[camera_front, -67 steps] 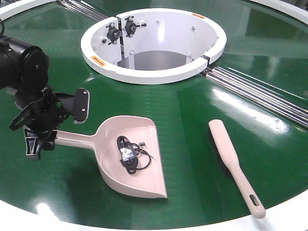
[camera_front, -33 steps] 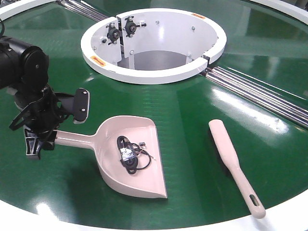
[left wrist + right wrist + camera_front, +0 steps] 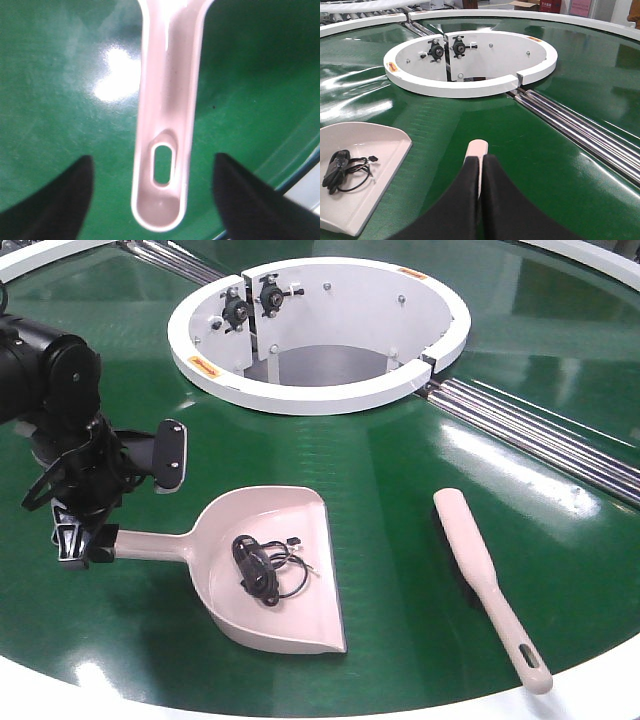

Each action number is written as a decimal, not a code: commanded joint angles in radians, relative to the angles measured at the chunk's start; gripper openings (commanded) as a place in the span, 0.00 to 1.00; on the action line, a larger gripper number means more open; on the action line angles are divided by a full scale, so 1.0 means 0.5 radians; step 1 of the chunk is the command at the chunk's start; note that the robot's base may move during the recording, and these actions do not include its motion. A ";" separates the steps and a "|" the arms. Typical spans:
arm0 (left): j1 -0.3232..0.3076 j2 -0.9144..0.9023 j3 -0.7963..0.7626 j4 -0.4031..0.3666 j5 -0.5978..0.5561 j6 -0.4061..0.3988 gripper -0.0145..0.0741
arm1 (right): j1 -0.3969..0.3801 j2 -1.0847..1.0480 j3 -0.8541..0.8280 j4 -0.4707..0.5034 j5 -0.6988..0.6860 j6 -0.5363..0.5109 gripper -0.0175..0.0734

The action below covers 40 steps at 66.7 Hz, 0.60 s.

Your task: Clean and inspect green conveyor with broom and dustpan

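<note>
The beige-pink dustpan (image 3: 296, 521) lies on the green conveyor (image 3: 400, 490) at the front left, with a tangle of black cable (image 3: 258, 565) in its scoop. My left gripper (image 3: 120, 502) is open, its jaws straddling the slotted end of the dustpan handle (image 3: 165, 125) without touching it. The broom (image 3: 480, 560) lies flat on the belt at the front right, handle end toward the near rim. My right gripper (image 3: 481, 159) is shut and does not show in the front view. Only the broom's tip (image 3: 476, 147) pokes out beyond its fingers.
The white central ring (image 3: 320, 390) stands behind the dustpan, with a deep opening inside it. Steel rollers (image 3: 530, 435) run from the ring toward the right edge. The white outer rim (image 3: 600, 690) curves along the near edge of the belt.
The dustpan has swung on the belt: its handle end moved down toward the near rim and the cable slid left in the scoop. The left gripper hardly moved. The broom has not moved.
</note>
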 commanded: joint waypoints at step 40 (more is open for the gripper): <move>-0.015 -0.760 -0.046 0.006 -0.360 -1.091 0.48 | -0.007 0.024 -0.045 0.011 -0.132 -0.019 0.18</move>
